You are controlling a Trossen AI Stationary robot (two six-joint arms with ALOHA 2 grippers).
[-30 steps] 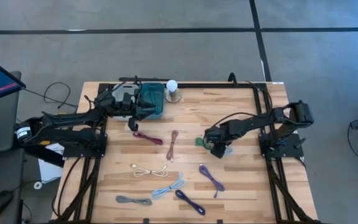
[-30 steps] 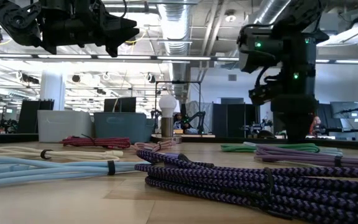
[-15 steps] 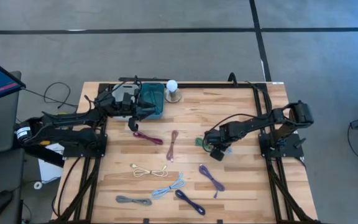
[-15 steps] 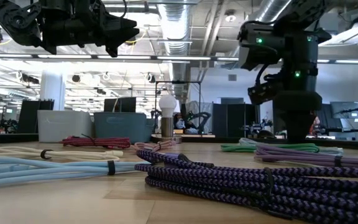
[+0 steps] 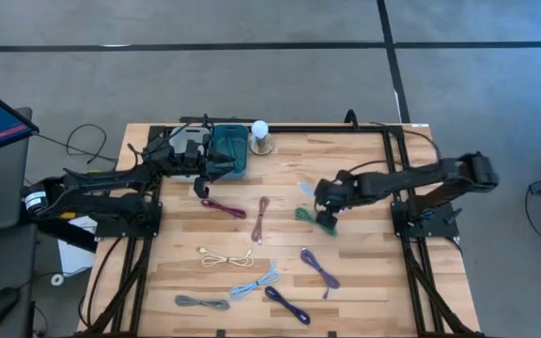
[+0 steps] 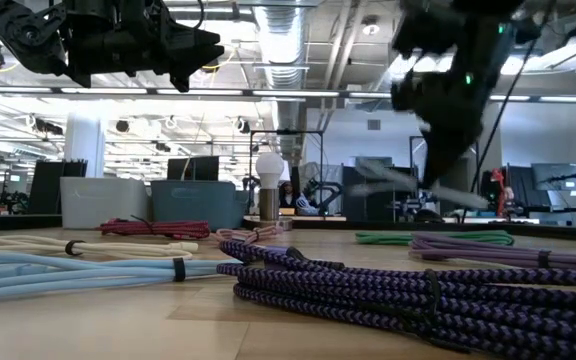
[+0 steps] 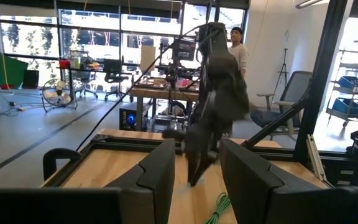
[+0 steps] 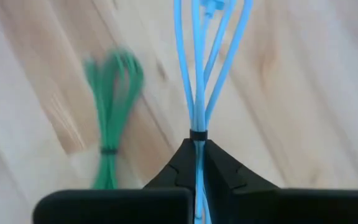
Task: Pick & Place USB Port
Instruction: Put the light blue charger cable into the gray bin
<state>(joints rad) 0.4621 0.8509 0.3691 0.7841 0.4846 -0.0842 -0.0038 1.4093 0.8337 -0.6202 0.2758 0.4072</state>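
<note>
My right gripper [image 5: 325, 195] is shut on a bundled light-blue cable [image 8: 199, 68] above the middle of the table. It is raised well above the table in the low view [image 6: 438, 95]. A bundled green cable [image 5: 306, 216] lies on the wood just beside it, and shows in the right wrist view [image 8: 110, 118] too. My left gripper [image 7: 194, 180] is open and empty, held high beside the teal bin [image 5: 230, 153] at the far left. My right gripper pinches the light-blue cable bundle between its two fingers, just behind the bundle's dark tie [image 8: 196, 134]. The fingers lie along the strands, which fan out past the fingertips. The cable [image 6: 388, 180] is lifted clear of the table.
Several other bundled cables lie on the table: maroon [image 5: 225, 207], pink [image 5: 262, 218], cream [image 5: 225, 259], pale blue [image 5: 256, 280], grey [image 5: 201, 302], purple [image 5: 319, 270], dark blue [image 5: 286, 305]. A white bulb-shaped object [image 5: 260, 131] stands by the bin.
My right gripper has risen and moved toward the table's far edge, carrying the light-blue cable, which was on the wood beside the green one and is now lifted clear. The green cable has stayed in place.
</note>
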